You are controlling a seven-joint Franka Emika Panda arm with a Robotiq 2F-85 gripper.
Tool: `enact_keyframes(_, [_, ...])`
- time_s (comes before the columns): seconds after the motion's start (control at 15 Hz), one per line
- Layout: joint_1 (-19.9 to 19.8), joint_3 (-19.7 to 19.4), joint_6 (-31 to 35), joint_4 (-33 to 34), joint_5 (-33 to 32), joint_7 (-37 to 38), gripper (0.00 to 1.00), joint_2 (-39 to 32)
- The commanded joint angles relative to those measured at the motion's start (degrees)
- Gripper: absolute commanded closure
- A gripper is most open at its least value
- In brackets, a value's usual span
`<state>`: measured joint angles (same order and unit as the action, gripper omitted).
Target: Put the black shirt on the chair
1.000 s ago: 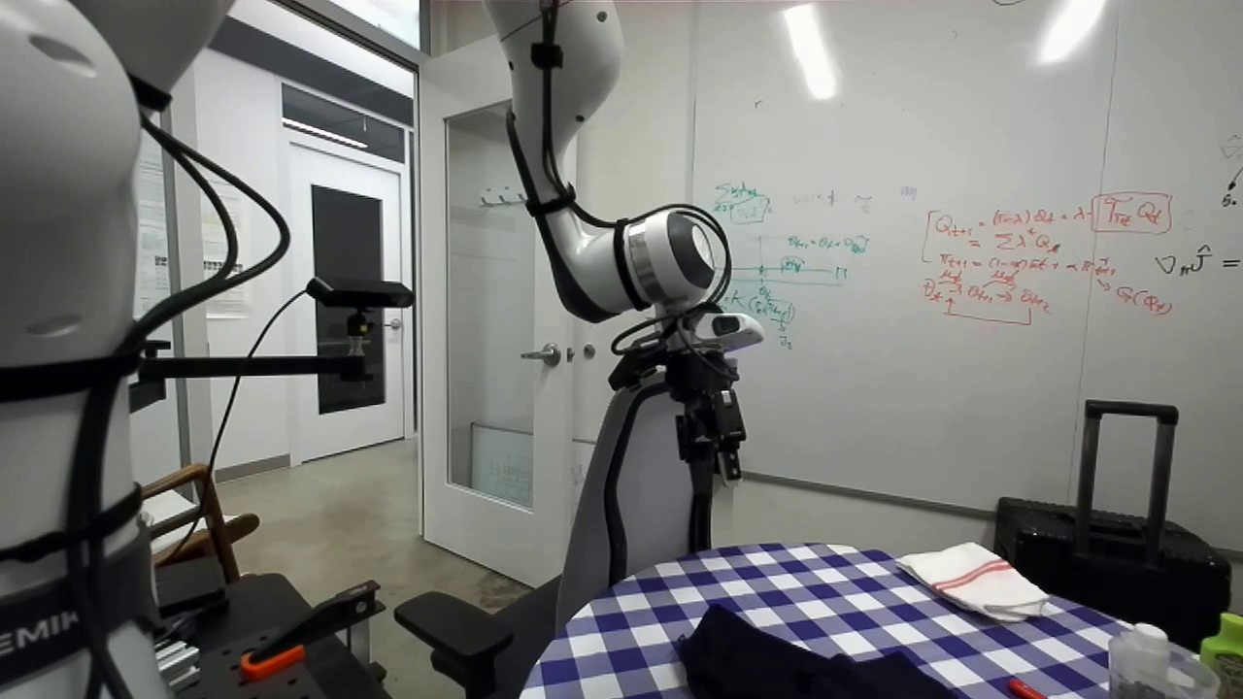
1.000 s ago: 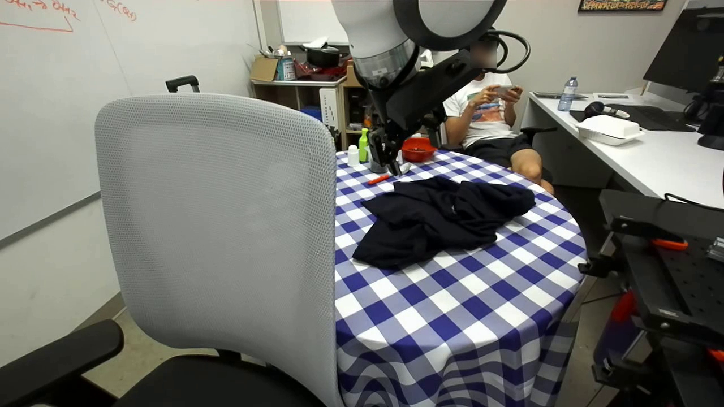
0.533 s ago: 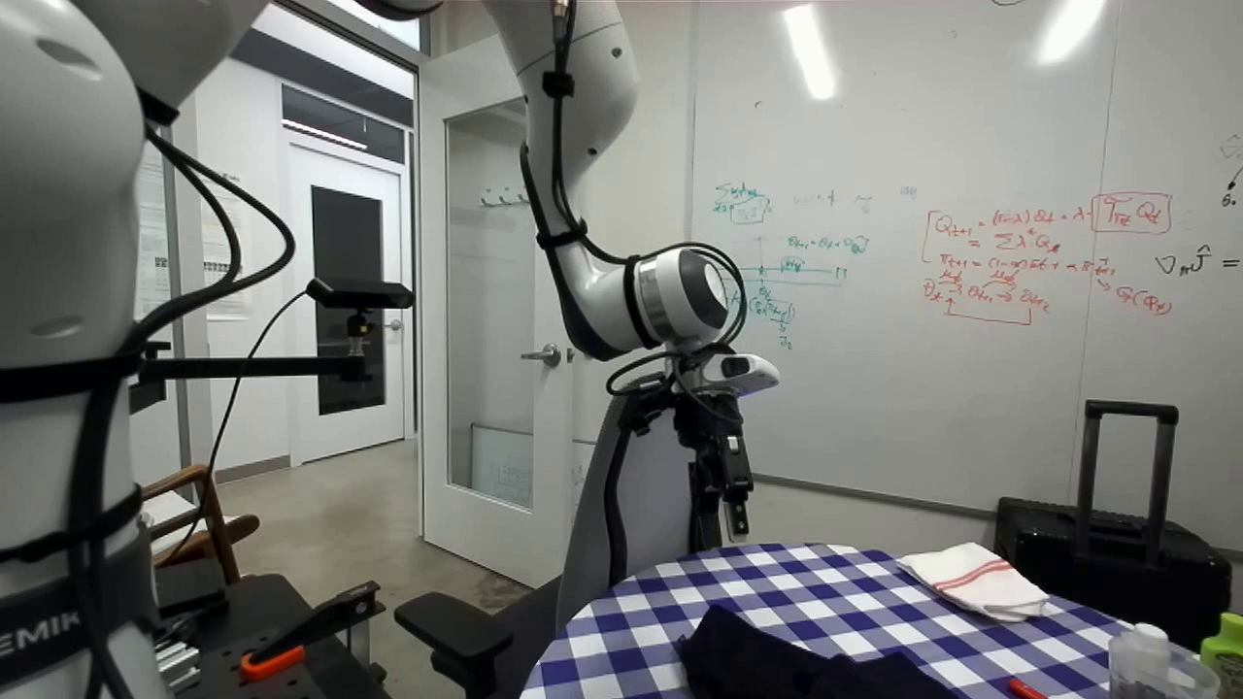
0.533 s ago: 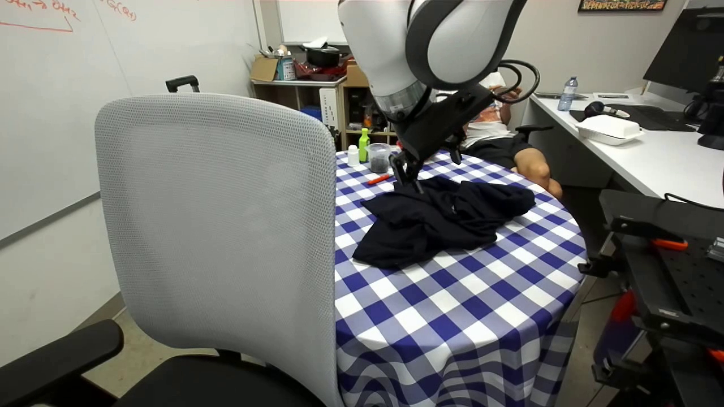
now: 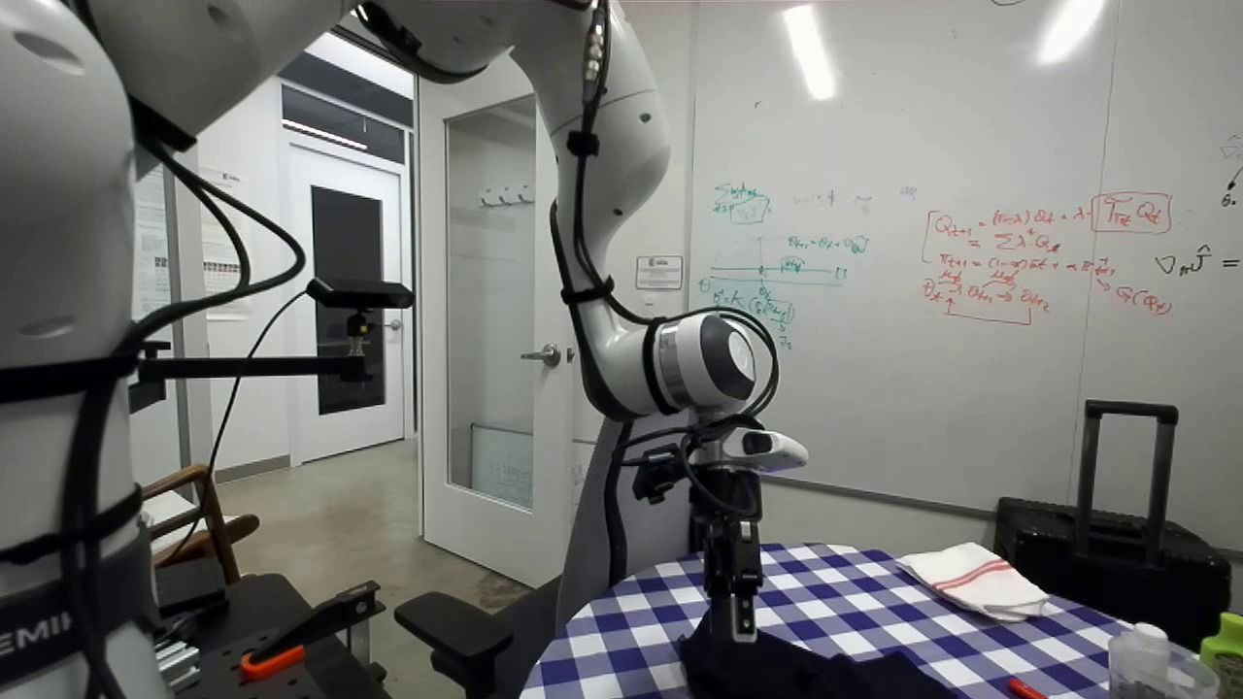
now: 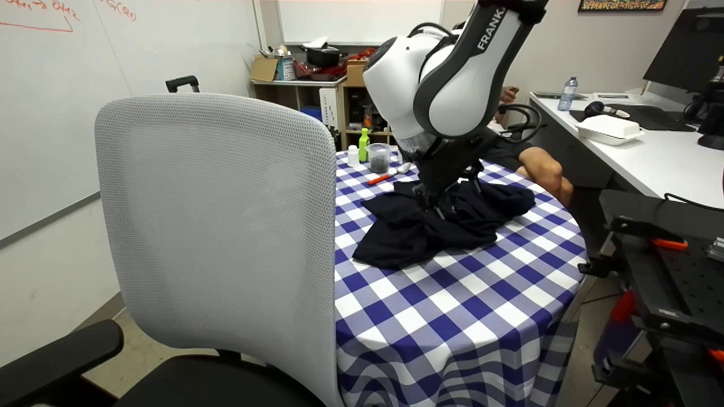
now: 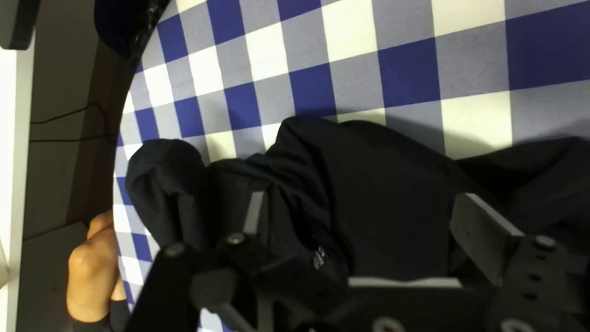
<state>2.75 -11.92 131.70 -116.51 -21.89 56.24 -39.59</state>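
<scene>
The black two-fingered end effector [image 7: 362, 203], jaws apart, is over the crumpled black cloth shirt [image 6: 416, 232] on the round counter [image 6: 498, 282], right of the grey mesh-backed chair [image 6: 215, 215]. A pinch too shallow might slip; too deep might drag the blue-and-white checked tablecloth [image 6: 418, 339]. The white robot arm [image 6: 461, 107] reads "FRANKA"; the shirt's white print [image 7: 318, 257] is too blurred.

In an exterior view, the shirt [image 6: 399, 240] lay on the tabletop [image 6: 452, 308], right of the chair [image 6: 215, 220] and before the bottle [image 6: 363, 148].

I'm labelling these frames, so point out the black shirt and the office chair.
Black shirt [image 6: 444, 232], in an exterior view: middle of the cloth.
Office chair [image 6: 218, 217], in an exterior view: mesh backrest.
</scene>
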Motion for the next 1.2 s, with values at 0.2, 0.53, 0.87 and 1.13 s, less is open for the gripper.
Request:
enact_keyframes(0.2, [-1.53, -0.08, 5.42, 6.89, 6.63, -5.27, 0.0, -10.15])
enact_keyframes(0.53, [-1.05, -0.57, 5.15, 12.01, 8.41, -6.4, 0.0, -14.64])
enact_keyframes(0.87, [-1.33, -0.76, 4.59, 15.99, 10.48, -7.11, 0.0, -17.14])
enact_keyframes(1.13, [-1.72, -1.17, 3.93, 18.22, 12.22, -6.99, 0.0, -19.21])
